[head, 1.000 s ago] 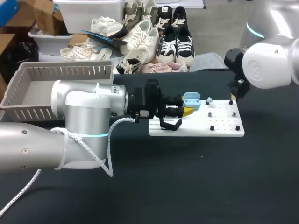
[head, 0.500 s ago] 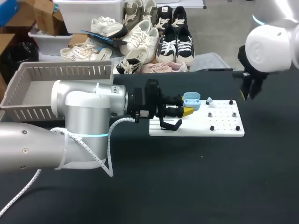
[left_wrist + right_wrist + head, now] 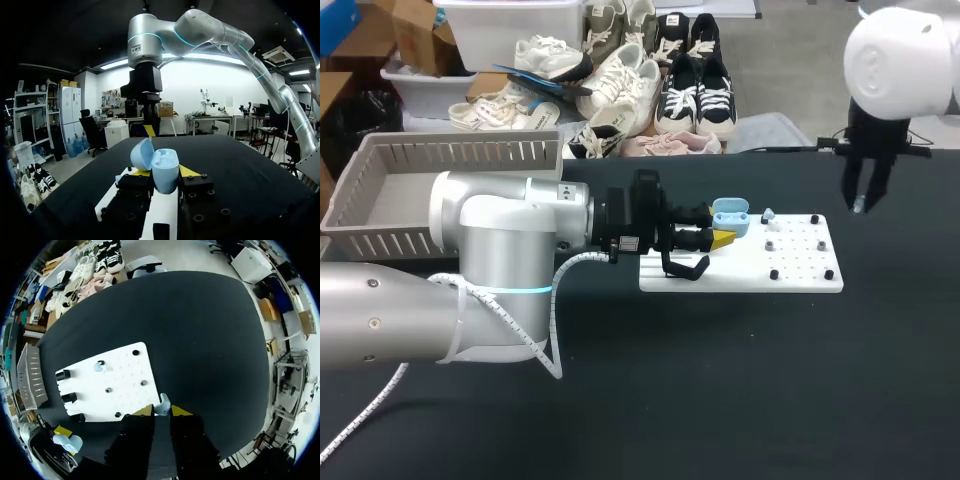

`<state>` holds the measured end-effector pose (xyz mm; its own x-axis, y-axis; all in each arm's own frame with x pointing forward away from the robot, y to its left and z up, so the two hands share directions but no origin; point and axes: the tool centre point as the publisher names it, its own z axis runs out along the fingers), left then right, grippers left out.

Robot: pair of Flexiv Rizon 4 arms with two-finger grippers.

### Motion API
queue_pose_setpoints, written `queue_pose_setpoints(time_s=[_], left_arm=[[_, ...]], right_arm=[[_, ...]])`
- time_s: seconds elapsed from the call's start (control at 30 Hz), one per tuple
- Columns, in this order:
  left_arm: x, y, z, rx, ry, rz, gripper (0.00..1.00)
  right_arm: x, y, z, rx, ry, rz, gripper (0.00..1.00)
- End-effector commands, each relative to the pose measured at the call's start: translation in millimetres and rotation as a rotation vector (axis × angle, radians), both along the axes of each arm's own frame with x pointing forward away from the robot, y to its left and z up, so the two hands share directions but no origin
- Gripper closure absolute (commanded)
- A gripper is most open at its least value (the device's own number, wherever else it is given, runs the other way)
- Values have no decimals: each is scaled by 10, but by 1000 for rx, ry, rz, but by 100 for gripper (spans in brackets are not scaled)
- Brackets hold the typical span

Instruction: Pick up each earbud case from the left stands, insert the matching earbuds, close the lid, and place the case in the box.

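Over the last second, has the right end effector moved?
Yes. The right end effector, shut on an earbud, swung from the board's far right corner rightward, past its edge.

right gripper [image 3: 857, 206] lifted clear of white board [image 3: 798, 270], carrying earbud [image 3: 162, 403]

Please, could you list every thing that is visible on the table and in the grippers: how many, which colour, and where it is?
earbud case: one, light blue, lid open, in the left gripper over the board's left end
held earbud: one, light blue, between the right gripper fingers, off the board's right end
loose earbud: one, light blue, on the board beside the case
board: one, white, on the table
pegs: several, black, on the board's right half
stands: at least two, black, at the board's left end
box: one, grey, table's far left
table: one, black
left arm: silver, holding the case
right arm: white, above the table
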<state>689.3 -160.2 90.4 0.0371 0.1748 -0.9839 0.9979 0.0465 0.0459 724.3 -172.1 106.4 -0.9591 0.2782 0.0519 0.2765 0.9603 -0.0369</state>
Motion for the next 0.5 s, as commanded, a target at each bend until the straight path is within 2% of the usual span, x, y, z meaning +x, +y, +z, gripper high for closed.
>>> queue_pose_setpoints(time_s=[0.03,0.23,0.3,0.37,0.43,0.5], left_arm=[[-13,1,-5,-2,-2,5,100],[-13,1,-5,-2,-2,5,100],[-13,1,-5,-2,-2,5,100],[-13,1,-5,-2,-2,5,100],[-13,1,-5,-2,-2,5,100],[-13,1,-5,-2,-2,5,100]], right_arm=[[-166,138,137,-20,-19,-53,100],[-321,335,326,-32,-37,-111,100],[-370,401,399,-20,-46,-116,100],[-415,452,468,48,-58,-106,100],[-454,509,535,27,-62,-120,100],[-492,557,587,45,-66,-126,100]])
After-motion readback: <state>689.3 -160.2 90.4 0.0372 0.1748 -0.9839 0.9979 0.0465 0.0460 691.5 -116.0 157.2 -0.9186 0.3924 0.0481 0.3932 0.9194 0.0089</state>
